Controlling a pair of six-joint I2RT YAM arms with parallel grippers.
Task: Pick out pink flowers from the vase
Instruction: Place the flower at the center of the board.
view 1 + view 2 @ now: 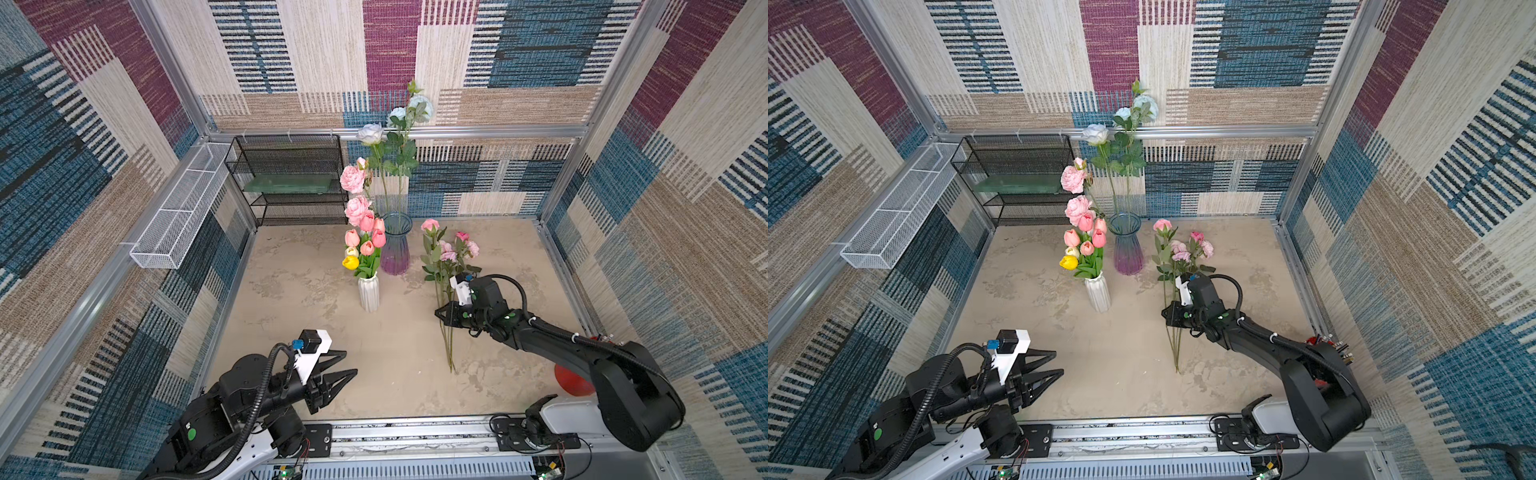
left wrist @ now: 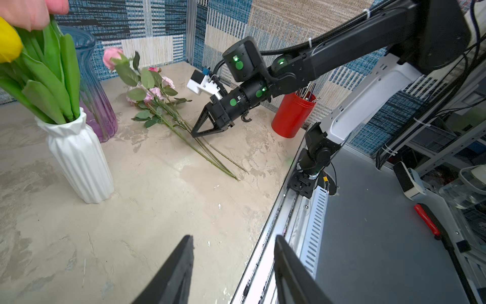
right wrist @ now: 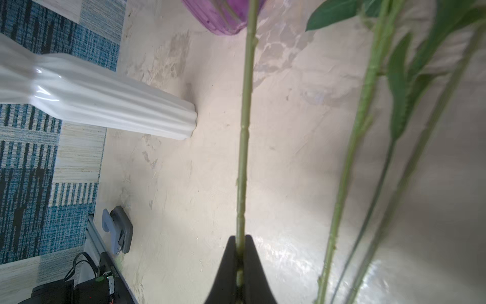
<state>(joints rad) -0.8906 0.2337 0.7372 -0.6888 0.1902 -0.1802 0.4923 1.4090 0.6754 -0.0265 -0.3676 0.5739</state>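
Note:
A blue-to-purple glass vase holds two ruffled pink peonies and pale blue-white roses. In front of it a white ribbed vase holds salmon-pink tulips with a yellow and a white one. More pink flowers lie on the table to the right, stems toward the front. My right gripper is shut on one green stem there, low over the table. My left gripper hovers open and empty near the front edge, its fingers spread over bare table.
A black mesh shelf stands at the back left, with a white wire basket on the left wall. A red cup sits at the front right behind my right arm. The metal rail runs along the front.

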